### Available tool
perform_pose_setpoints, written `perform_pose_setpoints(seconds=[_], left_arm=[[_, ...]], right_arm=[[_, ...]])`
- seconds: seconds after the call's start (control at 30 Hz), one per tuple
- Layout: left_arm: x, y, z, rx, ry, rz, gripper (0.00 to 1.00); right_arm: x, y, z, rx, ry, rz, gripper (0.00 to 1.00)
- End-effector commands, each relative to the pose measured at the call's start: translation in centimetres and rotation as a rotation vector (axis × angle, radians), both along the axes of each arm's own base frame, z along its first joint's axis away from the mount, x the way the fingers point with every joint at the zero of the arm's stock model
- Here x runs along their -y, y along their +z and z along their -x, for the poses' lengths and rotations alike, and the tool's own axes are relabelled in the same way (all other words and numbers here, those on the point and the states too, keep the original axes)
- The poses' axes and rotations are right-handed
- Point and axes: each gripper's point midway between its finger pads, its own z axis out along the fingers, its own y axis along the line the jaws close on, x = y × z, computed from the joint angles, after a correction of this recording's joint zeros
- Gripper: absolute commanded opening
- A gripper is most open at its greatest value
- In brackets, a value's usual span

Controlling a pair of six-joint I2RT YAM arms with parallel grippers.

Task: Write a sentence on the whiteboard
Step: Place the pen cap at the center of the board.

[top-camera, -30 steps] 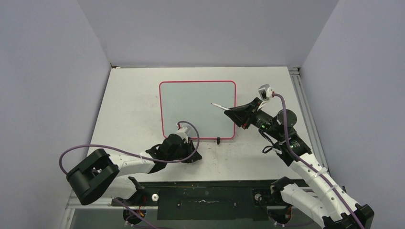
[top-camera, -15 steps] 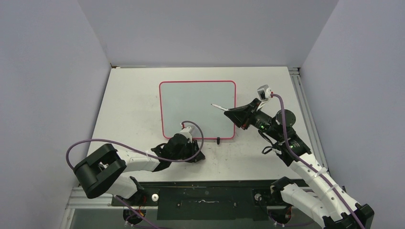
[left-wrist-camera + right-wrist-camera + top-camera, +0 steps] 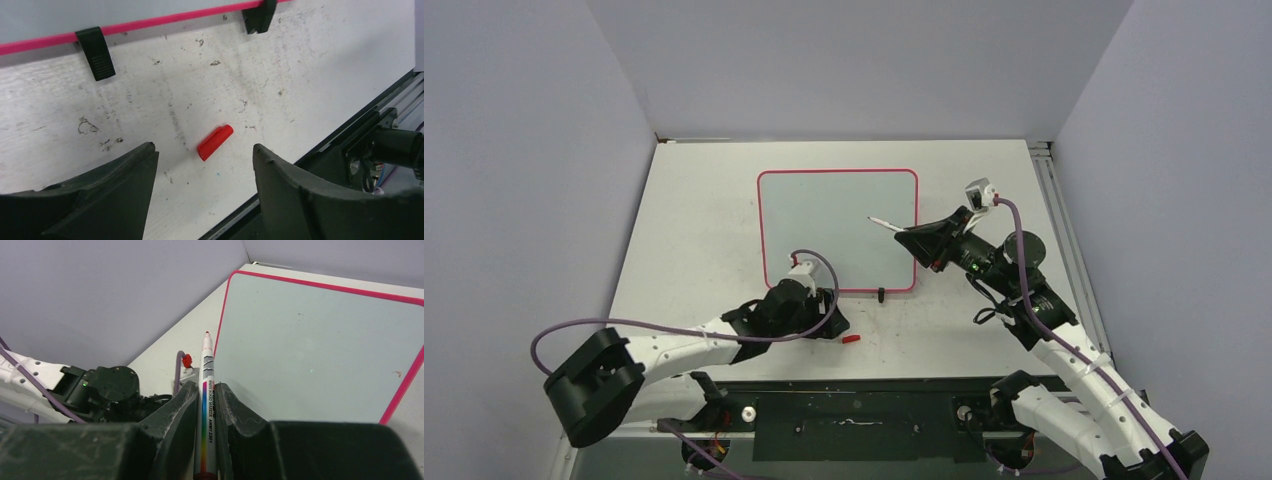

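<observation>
The whiteboard [image 3: 837, 230] lies flat mid-table, pink-framed, its glossy face [image 3: 320, 350] blank; no sentence shows on it. My right gripper [image 3: 914, 238] hovers at the board's right edge, shut on a whiteboard marker [image 3: 886, 223] whose uncapped tip points out over the board. In the right wrist view the marker [image 3: 206, 360] runs up between my gripper's [image 3: 206, 386] two fingers. My left gripper [image 3: 836, 330] sits just in front of the board's near edge [image 3: 150, 23], open and empty. A small red marker cap [image 3: 215, 142] lies on the table [image 3: 851, 339] beyond its fingertips [image 3: 145, 155].
Two black feet [image 3: 97, 47] [image 3: 257, 17] stick out under the board's near edge. The table's front edge with a dark rail [image 3: 854, 410] runs close in front of the left gripper. Grey walls close in the left, back and right; a metal rail [image 3: 1056, 215] lines the table's right side.
My left gripper has opened and the red cap now lies free on the table beside it. The left arm's elbow has swung left. The right arm and marker have not moved.
</observation>
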Motion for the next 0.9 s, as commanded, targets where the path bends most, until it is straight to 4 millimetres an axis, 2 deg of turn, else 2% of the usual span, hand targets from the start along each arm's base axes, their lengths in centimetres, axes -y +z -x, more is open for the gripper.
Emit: perform_pose_setpoints(seconds=[0.0, 0.13, 0.2, 0.33, 0.47, 0.63, 0.7, 0.87], left_arm=[[-2.3, 5.0, -1.2, 0.077, 0.065, -0.042, 0.72], [-4.4, 9.4, -1.6, 0.091, 0.050, -0.008, 0.80], [-6.2, 11.1, -2.3, 0.092, 0.046, -0.024, 0.82], [-9.3, 15.0, -5.3, 0.163, 0.032, -0.028, 0.84], [-12.6, 18.2, -9.8, 0.254, 0.053, 0.010, 0.84], [-15.4, 20.0, -14.7, 0.354, 0.080, 0.136, 0.84], [-16.0, 20.5, -16.0, 0.385, 0.071, 0.179, 0.84], [-15.8, 21.6, -18.8, 0.471, -0.014, 0.226, 0.84]], right_arm=[[0.1, 1.8, 0.5, 0.071, -0.002, -0.029, 0.08], [-0.2, 3.1, 1.1, 0.089, 0.034, -0.077, 0.09], [-0.2, 3.2, 1.0, 0.089, 0.033, -0.079, 0.08], [0.0, 2.9, 0.8, 0.085, 0.011, -0.074, 0.08], [-0.1, 2.9, 0.7, 0.080, 0.014, -0.069, 0.09], [-0.5, 3.2, 0.8, 0.085, 0.038, -0.081, 0.09], [-0.9, 3.0, 0.8, 0.082, 0.052, -0.085, 0.09], [-2.0, 2.8, 0.7, 0.075, 0.098, -0.074, 0.09]])
